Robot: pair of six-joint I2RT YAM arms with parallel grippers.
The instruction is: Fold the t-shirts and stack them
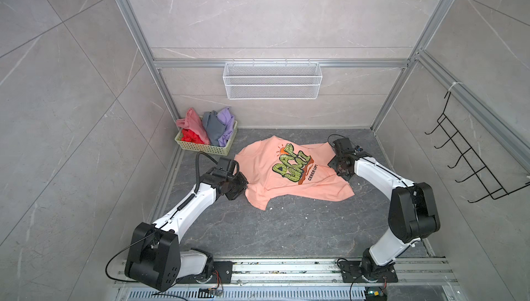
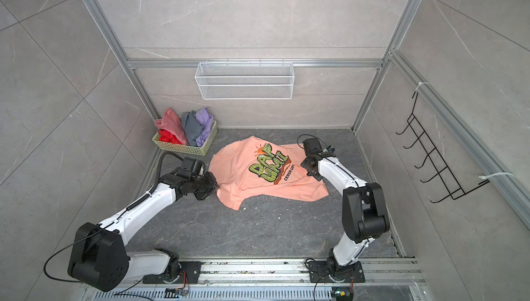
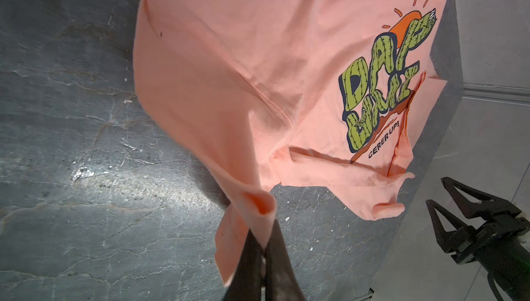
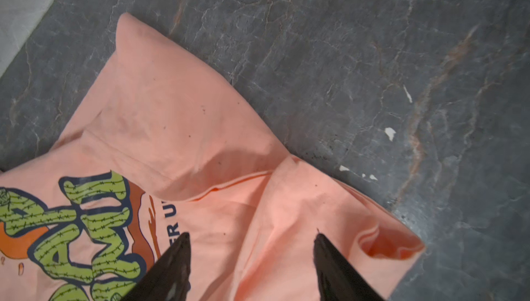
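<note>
Cloth in play: peach-orange soft cloth t-shirt (image 1: pixel 258 170) with green-yellow chest graphic, spread but rumpled on dark grey marbled bench (image 1: pixel 286 233), just beside pale yellow-green plastic lattice basket (image 1: pixel 200 149) and stretching away from that basket toward the right arm, long axis roughly along that line. Dusty pink shirt (image 1: pixel 192 124), red shirt (image 1: pixel 190 136), grey shirt (image 1: pixel 212 129) and lavender shirt (image 1: pixel 226 124) heaped inside the basket, not yet folded. Left pincer (image 3: pixel 263 242) at the shirt edge on the basket side, jaws together and clamped on a bunched fold of the peach cloth, raising that corner off the bench. Right pincer (image 4: pixel 251 233) at the shirt end farthest from the basket, jaws well apart and empty, tips poised over the cloth near a sleeve opening (image 4: pixel 387 245); touching or just clear, cannot tell. Likely step: flattening before the first fold. Nearer arm for the far end plainly the right one, with cloth straight below its tips. Probably calls for a short descent, a pinch, then a pull away from the basket against the left hold. Risk: catching two layers where the sleeve lies folded over the body.
</note>
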